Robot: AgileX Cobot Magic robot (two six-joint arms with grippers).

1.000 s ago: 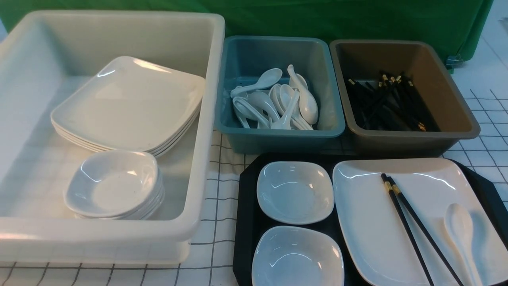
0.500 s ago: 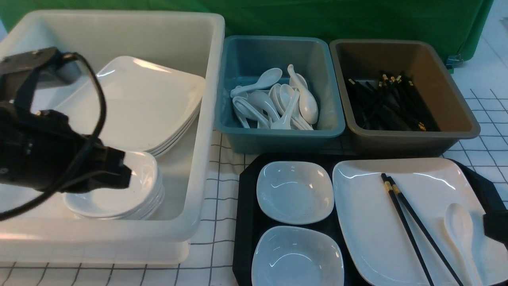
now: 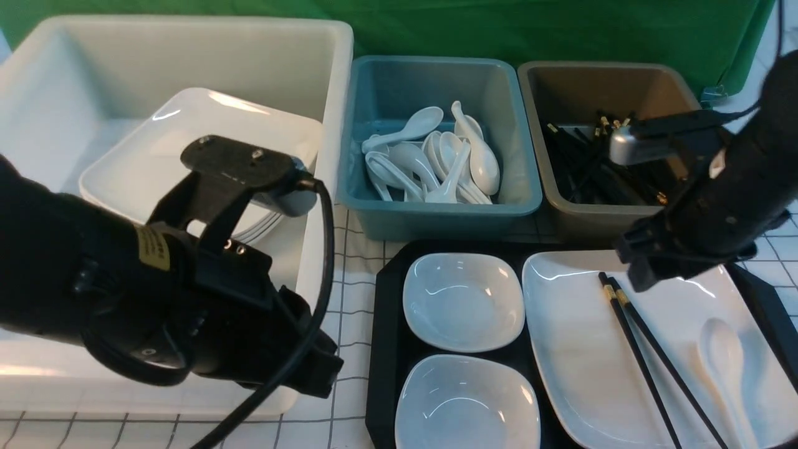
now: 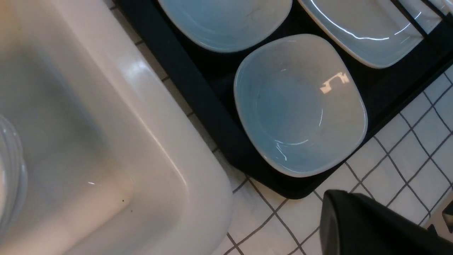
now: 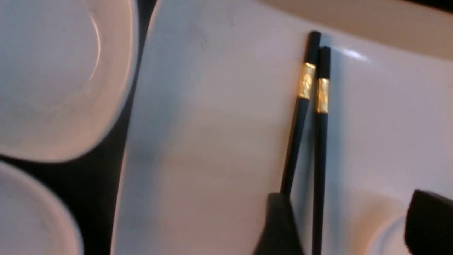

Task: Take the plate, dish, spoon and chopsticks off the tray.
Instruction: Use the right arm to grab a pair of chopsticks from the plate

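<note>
Left jaws were closed, empty; right jaws gaped empty over 2 black gold-banded chopsticks (image 3: 636, 349) on white rounded-square plate (image 3: 580, 374).

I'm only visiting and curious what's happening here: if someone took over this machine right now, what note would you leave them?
Left gripper: shut, nothing seen in it, by the near corner of the white bin, beside the tray.
Right gripper: open, over the plate, at the chopsticks; nothing gripped.
Things: the plate lies on the tray, with the chopsticks and spoon on it. Two small dishes sit on the tray beside the plate.
Done: nothing is off the tray yet.
Left: chopsticks, spoon, plate and dishes all need clearing.
</note>
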